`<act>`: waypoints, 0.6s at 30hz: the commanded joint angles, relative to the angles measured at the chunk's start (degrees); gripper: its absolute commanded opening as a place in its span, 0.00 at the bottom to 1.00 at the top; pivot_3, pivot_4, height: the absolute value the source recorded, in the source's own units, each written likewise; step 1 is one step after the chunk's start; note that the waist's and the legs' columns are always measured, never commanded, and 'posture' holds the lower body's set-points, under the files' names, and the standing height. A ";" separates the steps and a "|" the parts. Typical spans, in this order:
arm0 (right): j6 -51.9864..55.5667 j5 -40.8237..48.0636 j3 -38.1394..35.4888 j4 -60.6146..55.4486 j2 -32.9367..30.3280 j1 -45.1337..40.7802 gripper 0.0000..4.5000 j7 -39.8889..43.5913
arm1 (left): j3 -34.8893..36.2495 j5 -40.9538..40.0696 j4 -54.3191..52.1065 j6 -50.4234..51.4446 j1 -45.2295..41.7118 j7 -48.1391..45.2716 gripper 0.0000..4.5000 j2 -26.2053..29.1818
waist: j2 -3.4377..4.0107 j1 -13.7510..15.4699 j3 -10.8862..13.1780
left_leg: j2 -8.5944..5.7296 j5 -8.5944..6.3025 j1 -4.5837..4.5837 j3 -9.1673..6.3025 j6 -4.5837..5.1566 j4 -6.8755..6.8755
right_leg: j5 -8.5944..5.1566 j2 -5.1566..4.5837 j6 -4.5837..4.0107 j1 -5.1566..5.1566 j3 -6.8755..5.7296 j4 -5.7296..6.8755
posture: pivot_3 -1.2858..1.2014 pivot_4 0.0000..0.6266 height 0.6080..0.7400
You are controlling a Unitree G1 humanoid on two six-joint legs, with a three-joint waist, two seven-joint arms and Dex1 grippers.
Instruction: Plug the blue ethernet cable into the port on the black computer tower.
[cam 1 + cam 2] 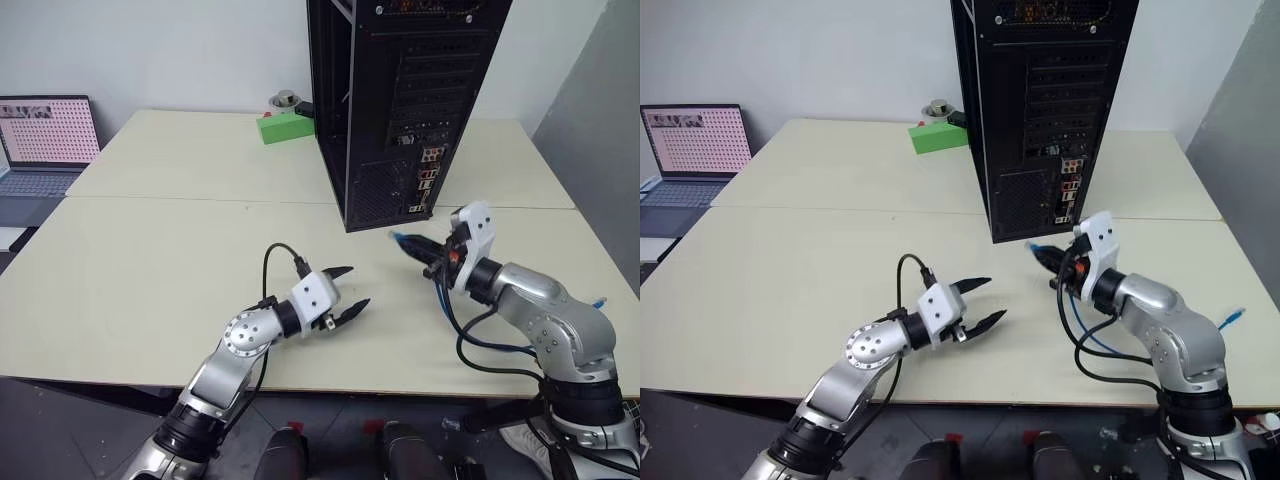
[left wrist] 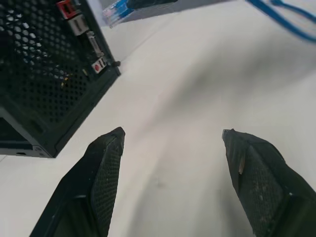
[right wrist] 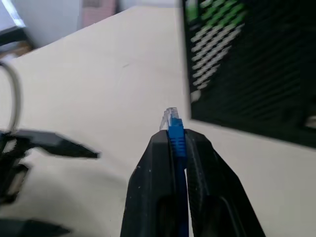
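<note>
Plug end of blue ethernet cable pinched in right gripper, just short of black computer tower rear panel. Left gripper spread, empty, over table. Port probably in lower connector cluster; insertion still outstanding.

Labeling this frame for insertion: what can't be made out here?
- The port: head views, too small to tell from neighbouring connectors on the black computer tower.
- Tower's top: cut off by the head views' upper edge.
- Blue ethernet cable: right wrist view, the right hand fingers hide part of it behind the plug.
- Laptop: cut by left edge.
</note>
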 commanded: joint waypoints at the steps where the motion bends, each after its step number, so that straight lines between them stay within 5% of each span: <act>1: -5.75 -6.97 -2.14 1.97 4.16 -3.24 0.01 -10.72 | 1.75 -0.46 -2.94 12.12 -5.82 6.18 0.75 -6.23 | 0.00 0.01 0.00 | -0.01 0.00 -0.01 0.00 0.00 0.00 | 0.00 0.00 0.00 0.00 0.00 -0.01 | 0.52 0.24 1.00; 10: -9.21 -11.09 -4.22 9.09 11.80 -9.41 0.01 -20.08 | 3.78 0.75 0.62 21.70 -14.49 13.30 0.75 -13.63 | 0.00 -0.27 0.00 | -0.01 0.00 -0.03 -0.03 0.00 -0.03 | 0.00 0.02 -0.02 -0.04 0.01 0.04 | 0.52 0.24 1.00; 18: -10.85 -10.67 -4.89 14.17 13.72 -12.56 0.01 -19.93 | 4.27 0.61 2.19 23.46 -17.43 14.79 0.75 -15.52 | 0.01 -0.18 0.00 | -0.02 0.00 -0.06 -0.03 0.00 -0.08 | -0.02 0.02 -0.05 -0.06 0.02 -0.02 | 0.52 0.24 1.00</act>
